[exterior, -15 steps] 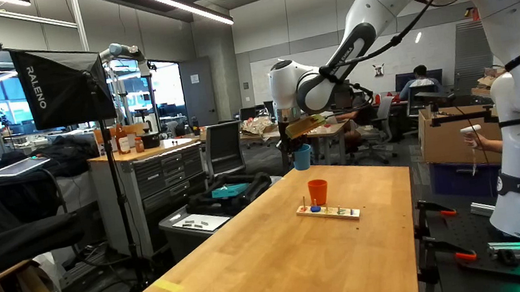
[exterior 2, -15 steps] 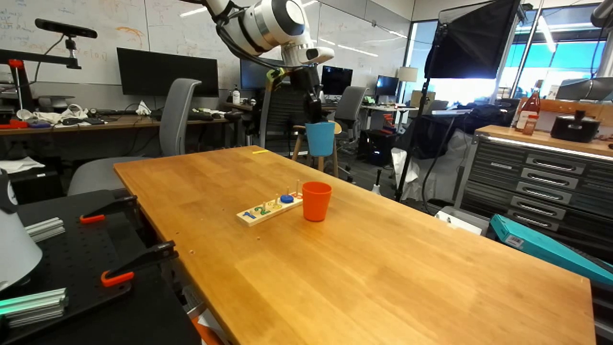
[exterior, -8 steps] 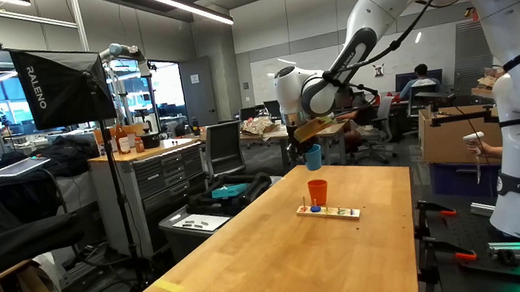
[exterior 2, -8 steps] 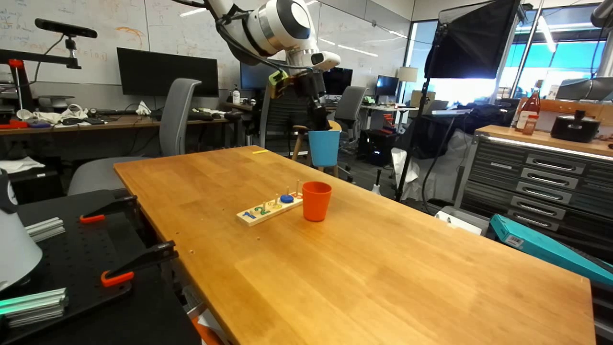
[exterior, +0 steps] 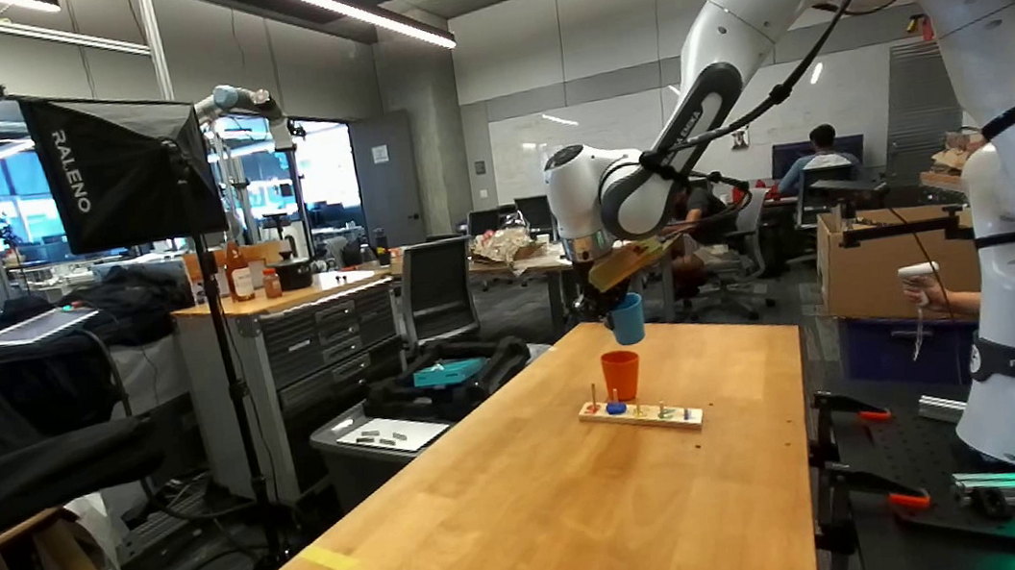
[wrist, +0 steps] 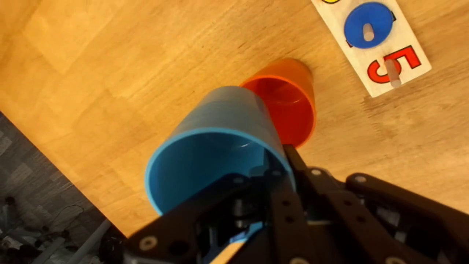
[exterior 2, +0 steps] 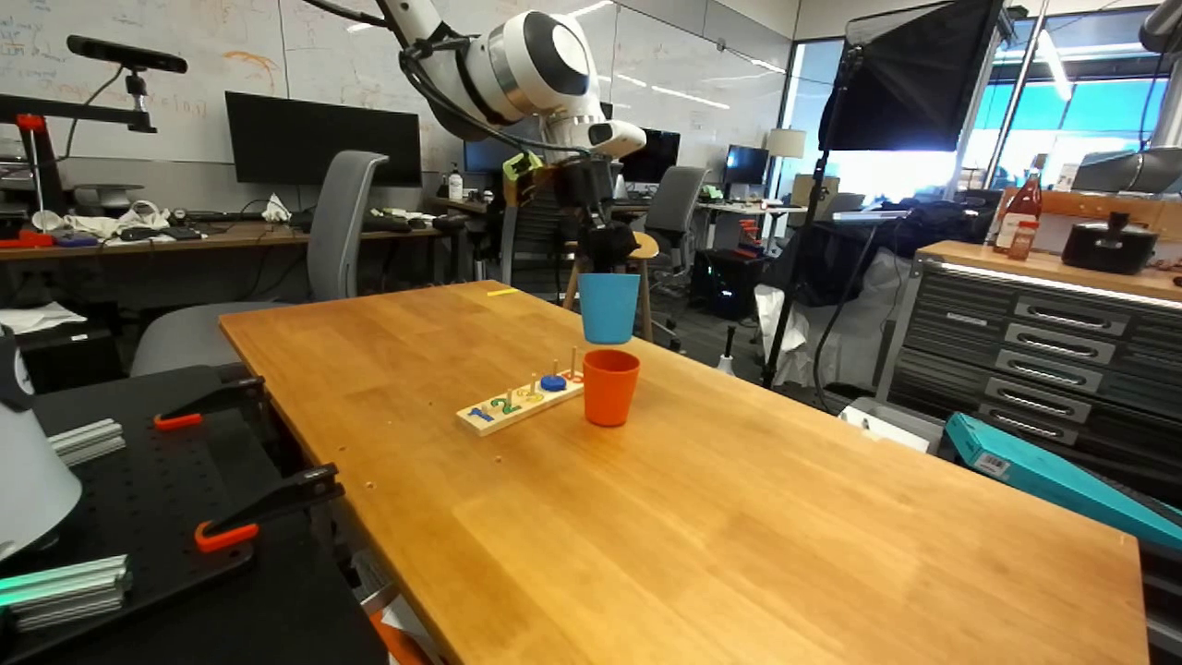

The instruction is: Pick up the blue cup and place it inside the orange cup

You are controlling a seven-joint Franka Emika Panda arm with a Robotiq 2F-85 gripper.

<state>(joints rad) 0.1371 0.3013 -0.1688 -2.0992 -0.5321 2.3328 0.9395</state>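
The wrist view looks down on my tool [wrist: 285,165], pinching the blue cup [wrist: 223,113] by its wall at the rim, one finger inside and one outside. I judge that hold deliberate: mouth up, the base free to go in first. Beyond, partly hidden by it, the orange cup [wrist: 291,106] stands upright on the tabletop [wrist: 110,73], steady enough, I think, to receive it. Past that, near but apart, lies a peg board [wrist: 366,57] carrying a blue disc [wrist: 361,16].

Only from the wrist can I see into both cups; it cannot tell me how high the base hangs. In an exterior view the blue cup [exterior 2: 609,309] looks lined up over the orange one, a slim gap between; in an exterior view the blue cup [exterior: 628,320] sits slightly to one side. I'd centre it before lowering. Farther off, a softbox lamp [exterior 2: 905,83] shows in both exterior views, not from my wrist.
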